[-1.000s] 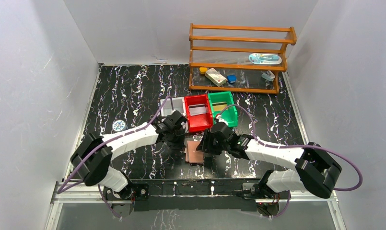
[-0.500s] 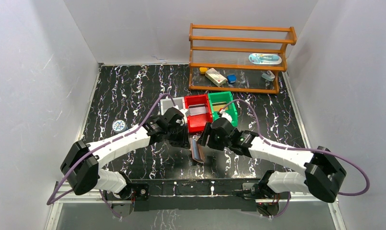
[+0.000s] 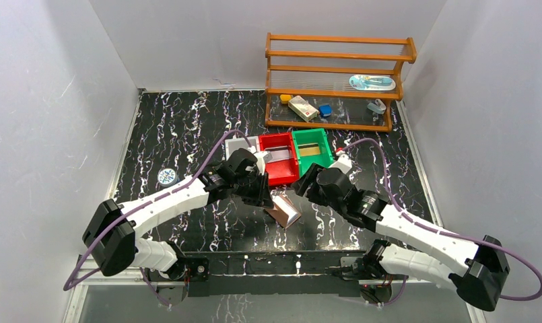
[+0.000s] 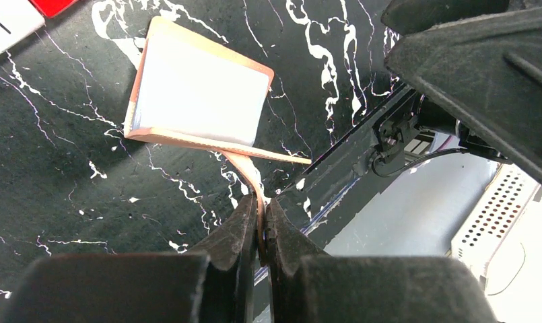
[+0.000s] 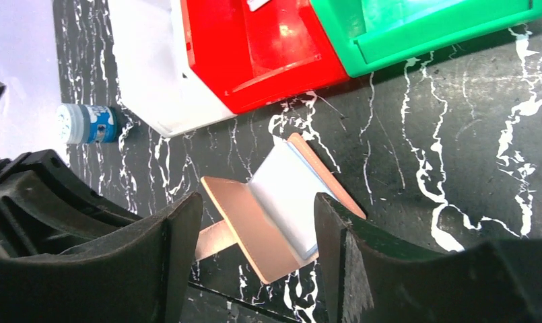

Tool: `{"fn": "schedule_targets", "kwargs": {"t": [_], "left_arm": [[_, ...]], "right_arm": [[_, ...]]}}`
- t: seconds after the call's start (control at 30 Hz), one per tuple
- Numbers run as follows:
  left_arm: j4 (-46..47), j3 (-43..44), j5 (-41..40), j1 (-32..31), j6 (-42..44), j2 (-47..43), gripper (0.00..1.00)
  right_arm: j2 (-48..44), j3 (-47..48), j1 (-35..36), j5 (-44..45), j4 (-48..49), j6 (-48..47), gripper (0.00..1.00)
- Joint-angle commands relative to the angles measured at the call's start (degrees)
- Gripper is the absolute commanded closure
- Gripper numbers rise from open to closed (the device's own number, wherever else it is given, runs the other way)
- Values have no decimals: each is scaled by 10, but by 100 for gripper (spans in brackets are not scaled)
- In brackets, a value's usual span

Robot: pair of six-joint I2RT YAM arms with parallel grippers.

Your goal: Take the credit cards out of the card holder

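Tan card holder (image 4: 200, 101) lies partly open, its strap (image 4: 244, 168) pinched tight in the left end effector (image 4: 260, 229), while the right end effector (image 5: 253, 202) gapes empty.

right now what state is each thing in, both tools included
wallet, open, one leaf raised by its strap
strap, pinched in the left tool
left tool, shut on the strap
right tool, open, empty, over the wallet
red bin, something pale inside
green bin, something tan inside
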Motion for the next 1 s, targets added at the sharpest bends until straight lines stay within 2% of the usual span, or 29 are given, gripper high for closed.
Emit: {"fn": "schedule_targets", "kwargs": {"t": [0.0, 0.2, 0.37, 0.53, 0.73, 0.97], "left_arm": [[-4, 0, 0, -2, 0, -17, 100], [-59, -48, -106, -2, -53, -63, 100], [-87, -112, -156, -2, -114, -114, 100], [-95, -143, -181, -1, -148, -151, 100], [-121, -136, -198, -1, -156, -140, 100], [-120, -123, -198, -1, -142, -124, 100]], "right_arm": [[-8, -14, -1, 24, 20, 10, 32], [24, -18, -2, -21, 56, -5, 33], [69, -9, -2, -69, 81, -21, 35], [114, 10, -2, -113, 94, -42, 38], [171, 44, -2, -203, 121, -84, 47], [242, 70, -2, -294, 150, -116, 51]]}}
